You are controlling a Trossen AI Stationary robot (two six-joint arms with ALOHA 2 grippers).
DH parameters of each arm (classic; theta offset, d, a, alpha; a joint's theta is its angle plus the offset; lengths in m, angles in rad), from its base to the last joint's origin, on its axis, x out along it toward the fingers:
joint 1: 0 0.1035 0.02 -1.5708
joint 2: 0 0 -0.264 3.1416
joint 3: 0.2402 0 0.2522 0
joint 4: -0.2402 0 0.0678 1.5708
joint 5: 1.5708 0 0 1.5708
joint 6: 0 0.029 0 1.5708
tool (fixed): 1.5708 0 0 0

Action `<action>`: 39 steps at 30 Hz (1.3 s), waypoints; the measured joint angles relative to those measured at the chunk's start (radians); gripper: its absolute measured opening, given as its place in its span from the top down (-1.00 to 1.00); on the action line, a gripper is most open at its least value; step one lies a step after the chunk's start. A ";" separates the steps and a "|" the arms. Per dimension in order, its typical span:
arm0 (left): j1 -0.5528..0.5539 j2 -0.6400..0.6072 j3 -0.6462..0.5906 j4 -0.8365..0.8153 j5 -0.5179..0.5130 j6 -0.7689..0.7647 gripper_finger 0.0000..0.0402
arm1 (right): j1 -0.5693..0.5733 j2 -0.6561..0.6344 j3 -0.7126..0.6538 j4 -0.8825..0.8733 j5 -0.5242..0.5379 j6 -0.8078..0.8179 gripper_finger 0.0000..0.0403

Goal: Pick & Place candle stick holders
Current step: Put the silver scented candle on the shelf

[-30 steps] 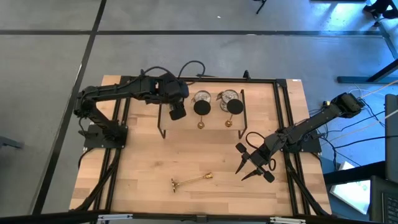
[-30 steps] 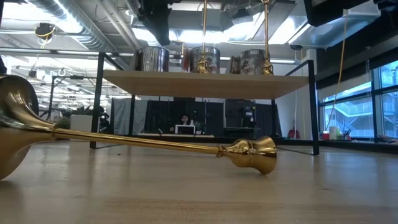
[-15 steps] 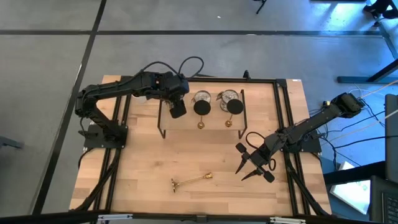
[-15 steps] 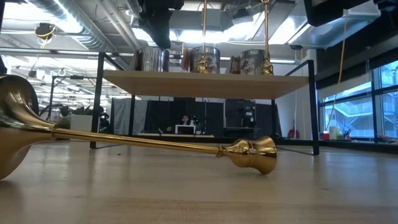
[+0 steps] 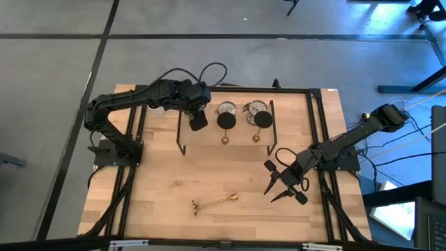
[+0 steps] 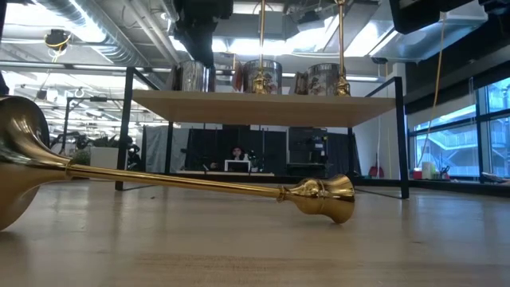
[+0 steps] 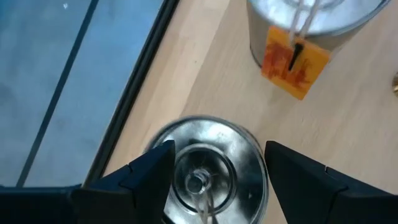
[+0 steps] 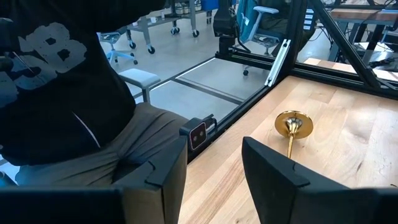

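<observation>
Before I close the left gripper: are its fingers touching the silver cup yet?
Cannot tell. In the left wrist view the fingers flank the silver cup, too closely to tell.

rack (image 5: 182, 143): rear of table (image 5: 167, 181), three cups (image 6: 261, 77) on top | loose stick (image 5: 214, 202): lying front-centre

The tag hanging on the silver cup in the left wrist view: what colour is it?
Orange with red print, on the tag; the left wrist view shows it best.

A black wire rack (image 5: 182, 143) with a wooden shelf (image 6: 263, 108) stands near the table's (image 5: 209, 178) far edge. A seated person in dark clothes (image 8: 68, 106) sits just beside the table's near edge.
</observation>
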 joint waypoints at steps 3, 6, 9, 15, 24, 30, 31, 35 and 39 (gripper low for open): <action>0.005 0.000 -0.002 0.002 0.022 -0.002 -0.22 | 0.000 0.000 0.000 0.000 0.000 0.000 0.23; 0.005 0.001 -0.002 0.004 0.034 0.002 -0.22 | 0.000 0.000 0.000 0.000 0.000 0.000 0.23; 0.004 0.010 -0.002 -0.004 0.051 -0.006 -0.22 | 0.000 0.000 0.000 0.000 0.000 0.000 0.23; 0.002 0.046 0.002 0.003 0.057 0.004 -0.08 | 0.000 0.000 0.000 0.000 0.000 0.000 0.23; -0.004 0.058 0.001 -0.001 0.060 0.020 0.26 | 0.000 0.000 0.000 -0.001 0.000 0.004 0.23; -0.033 0.037 -0.001 -0.011 0.076 0.023 0.50 | 0.000 0.000 0.000 -0.001 0.000 0.004 0.23; -0.040 0.035 -0.001 -0.017 0.080 0.023 0.54 | 0.000 0.000 0.000 -0.001 0.000 0.004 0.23; -0.057 0.031 -0.001 -0.034 0.103 0.019 0.73 | 0.000 0.000 0.000 0.000 0.000 0.004 0.23; -0.071 0.031 -0.001 -0.058 0.109 0.007 0.91 | 0.000 0.000 0.000 0.000 0.000 0.004 0.23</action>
